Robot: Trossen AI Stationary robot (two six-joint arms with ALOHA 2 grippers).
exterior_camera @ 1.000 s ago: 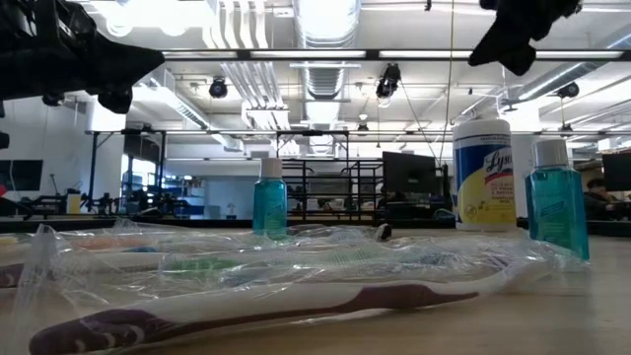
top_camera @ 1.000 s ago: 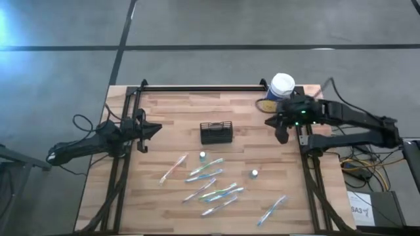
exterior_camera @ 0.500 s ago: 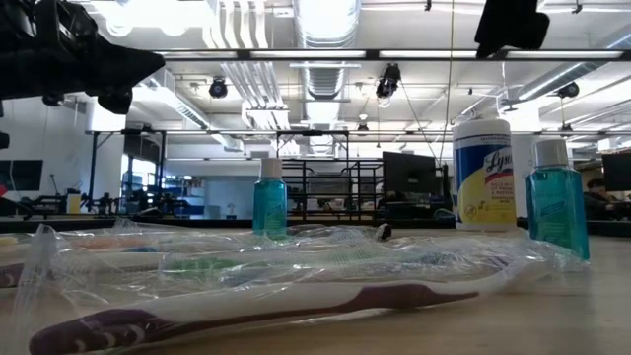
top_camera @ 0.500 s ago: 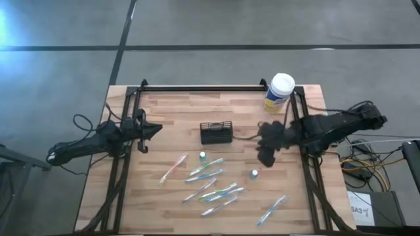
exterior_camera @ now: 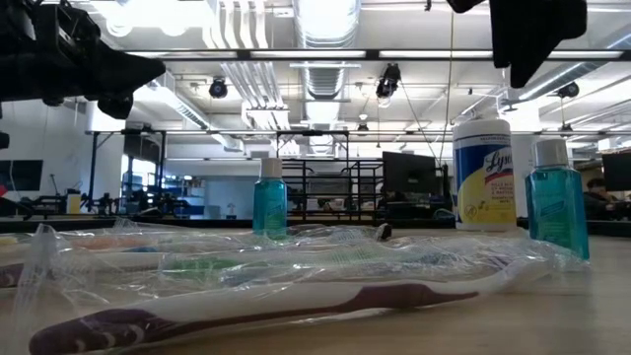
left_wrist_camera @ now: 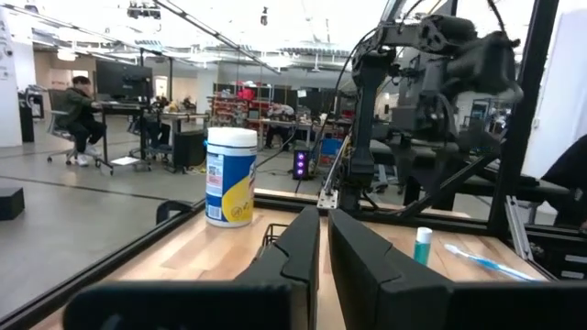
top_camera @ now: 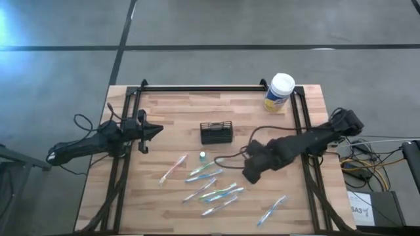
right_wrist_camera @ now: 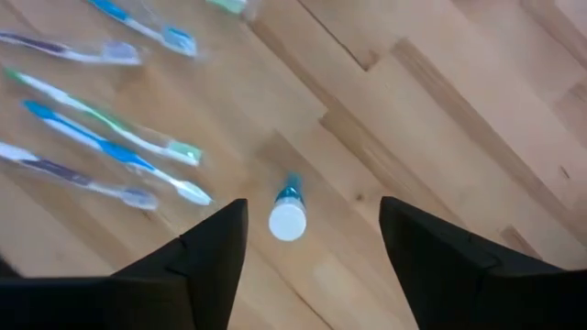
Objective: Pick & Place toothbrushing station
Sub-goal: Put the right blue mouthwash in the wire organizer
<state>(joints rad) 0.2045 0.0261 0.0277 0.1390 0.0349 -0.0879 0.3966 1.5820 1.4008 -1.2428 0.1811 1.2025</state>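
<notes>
Hovering w/ jaws wide apart, right gripper sat directly above a small bottle; caddy empty, brushes unplaced, left gripper shut, idle.

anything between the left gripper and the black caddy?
No. In the high view, only bare wood separates the left gripper, shut at the table's left edge, from the black caddy.

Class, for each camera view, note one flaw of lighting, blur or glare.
High view: bluish glare on the floor at left. Low view: bright ceiling lights leave the arms as silhouettes; the nearest toothbrush is soft. Right wrist view: toothbrushes smeared by motion; the small bottle sharper.
</notes>
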